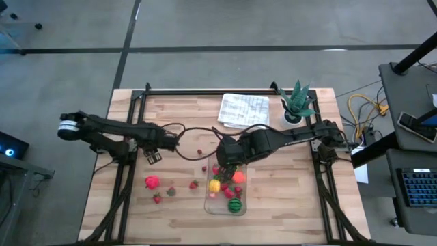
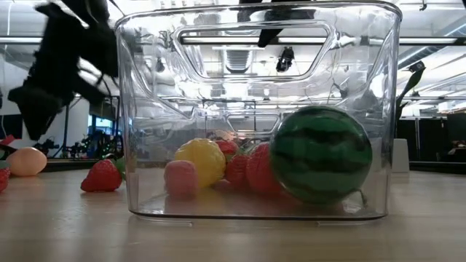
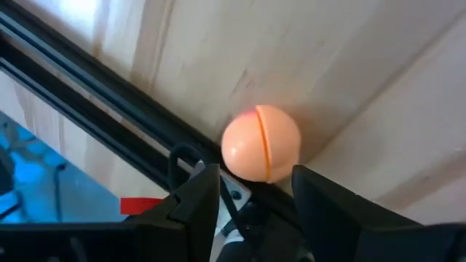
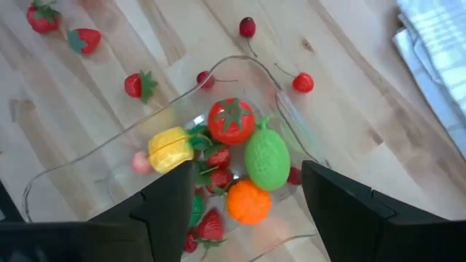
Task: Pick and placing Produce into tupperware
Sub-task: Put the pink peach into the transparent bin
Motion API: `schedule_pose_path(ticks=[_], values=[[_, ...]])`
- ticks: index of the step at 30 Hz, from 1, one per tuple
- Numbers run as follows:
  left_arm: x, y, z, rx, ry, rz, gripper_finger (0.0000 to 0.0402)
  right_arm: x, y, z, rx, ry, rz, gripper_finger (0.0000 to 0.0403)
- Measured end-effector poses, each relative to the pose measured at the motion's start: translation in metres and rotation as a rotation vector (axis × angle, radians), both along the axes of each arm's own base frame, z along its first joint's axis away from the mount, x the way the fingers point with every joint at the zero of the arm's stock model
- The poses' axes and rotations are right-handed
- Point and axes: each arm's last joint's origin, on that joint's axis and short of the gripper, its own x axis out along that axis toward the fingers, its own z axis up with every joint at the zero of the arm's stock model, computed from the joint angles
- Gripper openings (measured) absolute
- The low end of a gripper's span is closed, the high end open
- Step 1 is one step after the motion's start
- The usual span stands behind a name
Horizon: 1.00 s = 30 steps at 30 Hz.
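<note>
Left arm lies low across the wooden tabletop (image 1: 287, 205) from 9 o'clock, wrist bent toward centre. Left gripper (image 3: 255, 191) hovers over a pale peach ball with a moulded seam (image 3: 261, 143); its two dark fingers stand apart on either side of the ball, and contact cannot be confirmed.

Right arm reaches in from 3 o'clock, elbow near the spiky teal plant in its white pot (image 1: 296, 104), forearm stretched toward centre. Right gripper (image 4: 246, 191) hangs above the far end of the clear rectangular plastic tupperware (image 1: 225, 205), fingers spread, holding nothing.

Tupperware sits at 6 o'clock from table centre. Inside: striped dark-green toy melon (image 2: 320, 154), yellow toy fruit (image 4: 170, 148), red toy tomato (image 4: 231, 120), bumpy lime-green fruit (image 4: 266, 159), orange fruit (image 4: 247, 201), small red strawberries.

Loose on the tabletop toward 8 o'clock: pink-red fruit (image 1: 151, 182) and several strawberries. White folded cloth (image 1: 244, 109) lies at 12 o'clock.
</note>
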Motion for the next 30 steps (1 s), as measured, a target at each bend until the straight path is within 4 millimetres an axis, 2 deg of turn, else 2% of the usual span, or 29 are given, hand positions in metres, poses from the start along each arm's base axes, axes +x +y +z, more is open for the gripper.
schedule_pose_path(ticks=[3,5,8,13,16,22,26,30], values=[[0.006,0.009,-0.013,-0.080,0.104,0.034,0.0157,0.000,-0.001,0.000,-0.001,0.001,0.004,0.0242],[0.011,0.013,-0.022,-0.217,0.164,0.053,0.0157,0.000,-0.001,0.000,0.002,0.003,0.005,0.0242],[0.017,0.014,-0.035,-0.362,0.248,-0.018,0.0157,0.000,-0.001,0.000,0.005,0.005,0.006,0.0242],[0.027,0.016,-0.048,-0.411,0.411,-0.065,0.0157,0.000,-0.001,0.000,0.004,0.006,0.006,0.0242],[0.036,0.019,-0.051,-0.353,0.473,-0.093,0.0157,0.000,-0.001,-0.001,0.004,0.008,0.006,0.0242],[0.058,0.026,-0.040,-0.236,0.489,-0.200,0.0157,-0.001,0.001,-0.001,-0.001,0.018,0.017,0.0242],[0.076,0.031,-0.016,-0.093,0.325,-0.310,0.0157,-0.004,0.004,-0.002,-0.011,0.040,0.025,0.0242],[0.086,0.035,0.015,-0.001,0.095,-0.336,0.0157,-0.007,0.008,-0.002,-0.013,0.051,0.030,0.0242]])
